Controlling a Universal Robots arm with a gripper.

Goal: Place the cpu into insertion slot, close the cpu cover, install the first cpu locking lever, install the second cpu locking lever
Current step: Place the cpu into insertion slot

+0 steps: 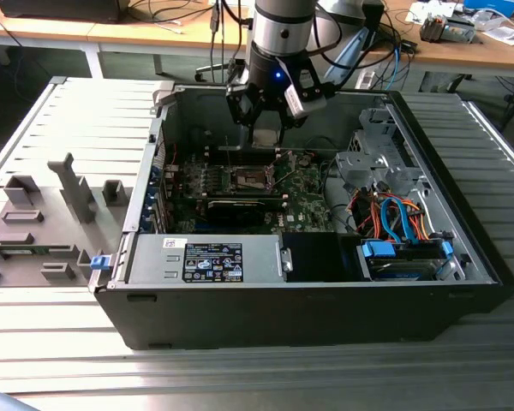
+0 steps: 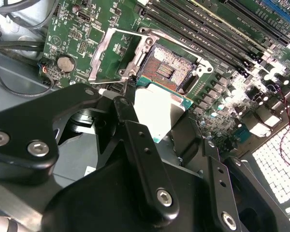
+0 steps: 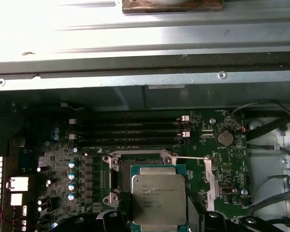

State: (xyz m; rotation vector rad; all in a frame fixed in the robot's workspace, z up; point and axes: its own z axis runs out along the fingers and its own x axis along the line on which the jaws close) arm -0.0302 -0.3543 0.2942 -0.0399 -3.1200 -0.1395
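We see the cpu (image 3: 158, 200), a flat square chip with a dull grey metal top and a thin green edge. It is clamped between the black fingers (image 2: 135, 140) of the gripper (image 1: 264, 128), whose jaws are closed on it. In the second wrist view it hangs just over the slot (image 2: 166, 72), a dark square socket with a silver rim, and is not seated. The cover (image 2: 106, 53), a thin silver frame, lies flipped open beside the slot. In the exterior view's upper middle, the arm points straight down into the open black case (image 1: 325, 300), above the green board (image 1: 304, 201).
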